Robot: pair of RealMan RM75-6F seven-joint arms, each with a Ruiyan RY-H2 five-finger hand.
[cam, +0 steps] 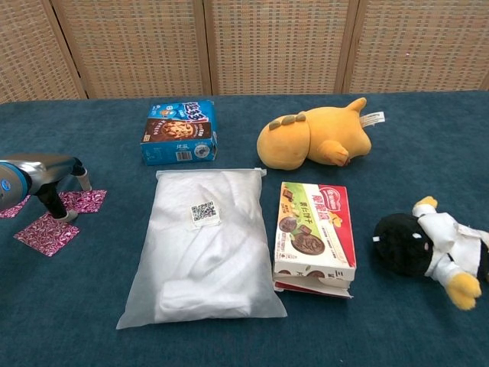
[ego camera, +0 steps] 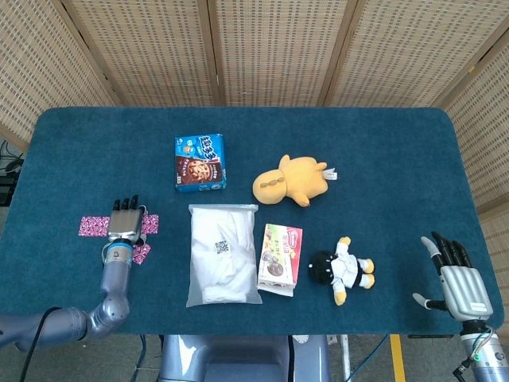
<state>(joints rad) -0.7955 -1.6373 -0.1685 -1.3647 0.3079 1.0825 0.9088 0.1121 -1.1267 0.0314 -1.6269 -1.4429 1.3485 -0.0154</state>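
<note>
Right hand (ego camera: 456, 280) at the near edge: fingers spread, holding nothing, well apart from everything. Left hand (ego camera: 126, 222) palm-down over the pink patterned sachets (cam: 47, 233), fingertips (cam: 56, 212) touching or just above them; whether anything is pinched I cannot tell. The sachets lie flat on the blue cloth table (ego camera: 382, 151), at its left side: thin, light, probably slick foil, best taken by an edge. Farther in, a soft clear bag (ego camera: 223, 253), then a stiff cookie box (ego camera: 200, 161).

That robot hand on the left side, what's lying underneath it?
Under the left robot hand lie purple patterned packets on the blue table. Its fingers reach down onto them; the hand hides part of them from above.
</note>
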